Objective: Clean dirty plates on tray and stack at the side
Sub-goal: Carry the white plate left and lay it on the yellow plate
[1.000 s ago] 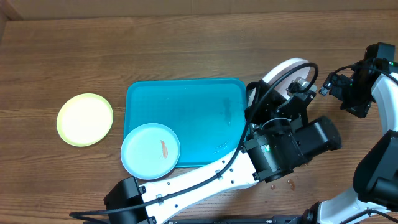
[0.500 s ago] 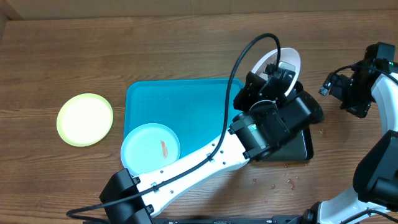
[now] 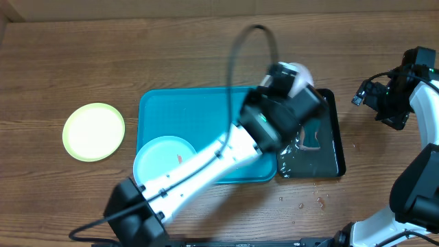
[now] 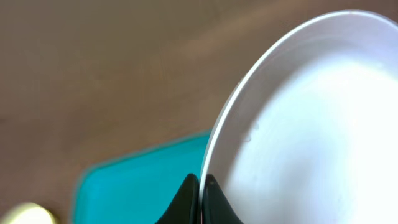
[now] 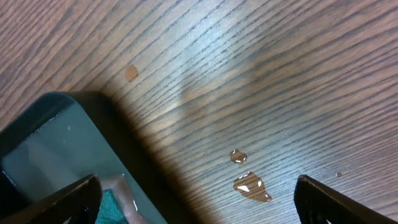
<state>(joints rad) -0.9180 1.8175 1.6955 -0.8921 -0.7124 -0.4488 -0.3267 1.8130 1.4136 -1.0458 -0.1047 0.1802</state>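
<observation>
Left gripper [image 4: 201, 196]: fingertips pinched together on the rim of the white plate [image 4: 311, 124]. In the wrist view the plate spreads up and to the right of the fingers, rim edge-on, face looks clean. From overhead only a small white piece of it shows past the gripper, over the far end of the gap between the turquoise tray [image 3: 199, 113] and the black tray [image 3: 333, 154]; view blurred there.

Pale blue plate [image 3: 159, 165]: lies on the tray's near-left corner, well apart from the left gripper, beside the left arm, which covers its right edge. Red-orange smear on it, partly hidden.

Yellow-green plate [image 3: 94, 132]: flat on the table left of the tray, touching nothing, farthest from both grippers.

Right gripper [image 5: 204, 199]: fingers wide apart, nothing between them, over bare wood just beside a corner of the black tray. Water drops [image 5: 249, 183] on the table between the fingers. Well apart from all plates.
</observation>
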